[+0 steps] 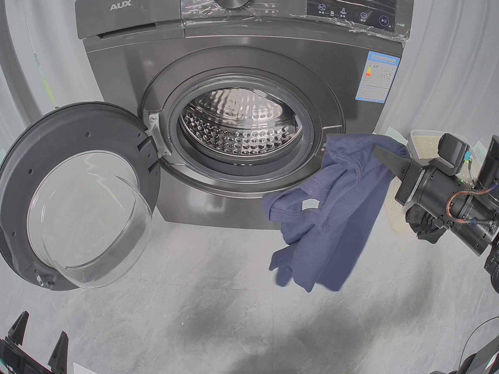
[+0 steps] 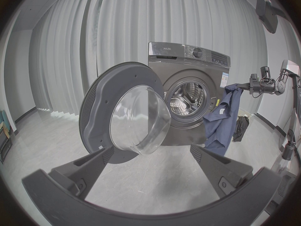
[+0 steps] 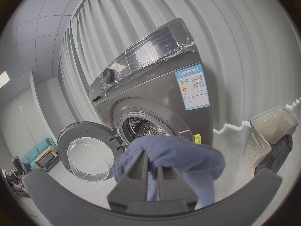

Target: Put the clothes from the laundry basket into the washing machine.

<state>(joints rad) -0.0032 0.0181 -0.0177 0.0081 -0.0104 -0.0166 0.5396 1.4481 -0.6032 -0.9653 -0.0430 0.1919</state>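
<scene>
A grey front-loading washing machine (image 1: 244,53) stands ahead with its round door (image 1: 78,193) swung wide to the left and the steel drum (image 1: 239,118) exposed. My right gripper (image 1: 391,160) is shut on a blue shirt (image 1: 327,209), which hangs in the air right of the drum opening, below its rim. In the right wrist view the blue shirt (image 3: 175,154) drapes over the shut fingers (image 3: 138,176). The white laundry basket (image 3: 272,126) stands at the machine's right with a dark garment (image 3: 276,156) hanging over its edge. My left gripper (image 2: 150,160) is open, low at the left.
Pale curtains (image 2: 125,32) hang behind and beside the machine. Bare grey floor (image 1: 208,297) lies in front of it. The open door (image 2: 125,110) juts out toward my left arm.
</scene>
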